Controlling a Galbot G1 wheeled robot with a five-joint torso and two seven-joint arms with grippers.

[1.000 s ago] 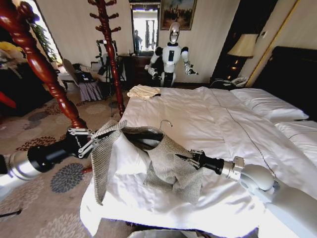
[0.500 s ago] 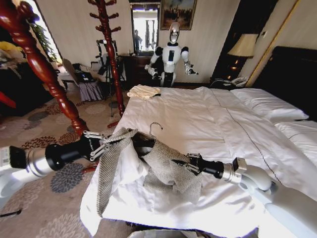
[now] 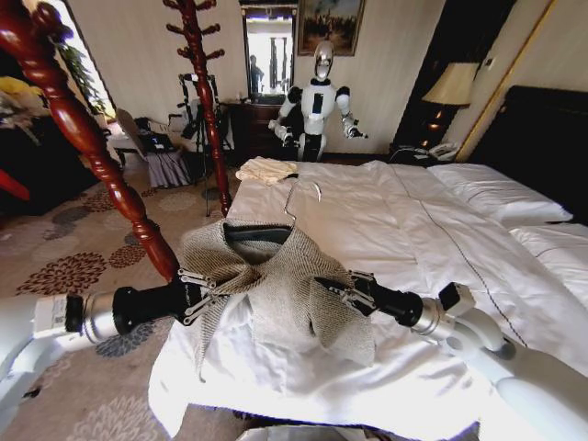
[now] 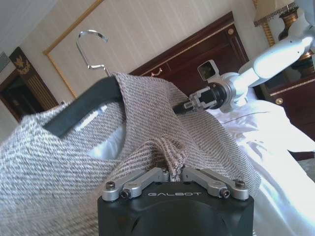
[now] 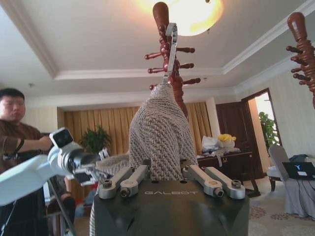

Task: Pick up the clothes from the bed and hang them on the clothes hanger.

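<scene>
The grey-beige knit cardigan (image 3: 280,280) hangs draped over the black clothes hanger (image 3: 257,233), held up above the foot corner of the bed (image 3: 386,230). The hanger's silver hook (image 3: 299,192) points upward. My left gripper (image 3: 198,292) is shut on the cardigan's left edge, with the knit (image 4: 170,157) pinched between its fingers. My right gripper (image 3: 334,292) is shut on the cardigan's right side, and the knit (image 5: 157,132) rises straight from its fingers to the hook (image 5: 170,46). The black hanger (image 4: 81,107) pokes out at the collar.
A reddish-brown coat stand (image 3: 87,138) rises close on my left, and a second one (image 3: 207,101) stands farther back. A cream-yellow folded cloth (image 3: 266,170) lies at the bed's far corner. Another robot (image 3: 318,101) stands by the far wall. White pillows (image 3: 496,195) lie at the right.
Both grippers have drawn closer together and the left one has dropped lower. The cardigan now sits spread over the hanger, and the hook has risen higher above the bed.
</scene>
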